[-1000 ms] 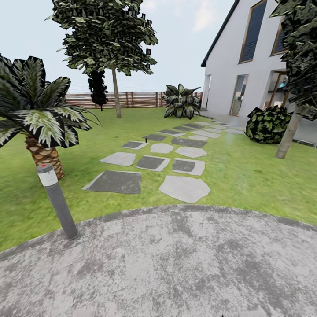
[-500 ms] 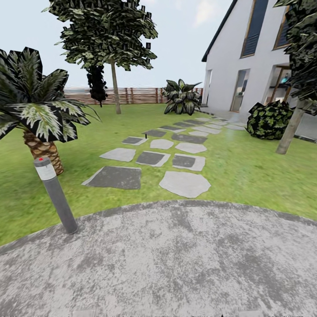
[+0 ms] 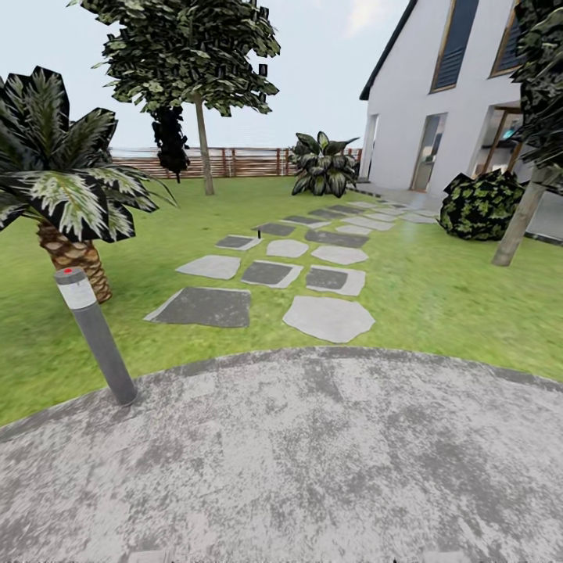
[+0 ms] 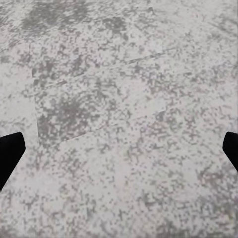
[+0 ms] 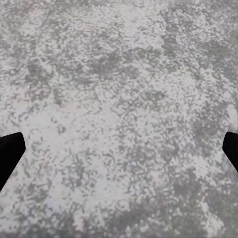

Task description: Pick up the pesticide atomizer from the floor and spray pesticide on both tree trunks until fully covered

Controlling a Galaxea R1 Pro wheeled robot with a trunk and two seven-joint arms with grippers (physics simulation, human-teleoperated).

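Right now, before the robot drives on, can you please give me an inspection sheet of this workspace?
Surface: mottled grey round paving under the robot; green lawn beyond it.
Job's things: one tall tree far ahead by the wooden fence; a second trunk at the right. A small dark object stands among the stepping stones, too small to identify.
Clutter: grey bollard lamp, short palm, round bush.
Grippers: left gripper and right gripper open, empty, fingertips wide apart over paving.
Cables: nothing seen.
Surroundings: white house at the right, pale sky.
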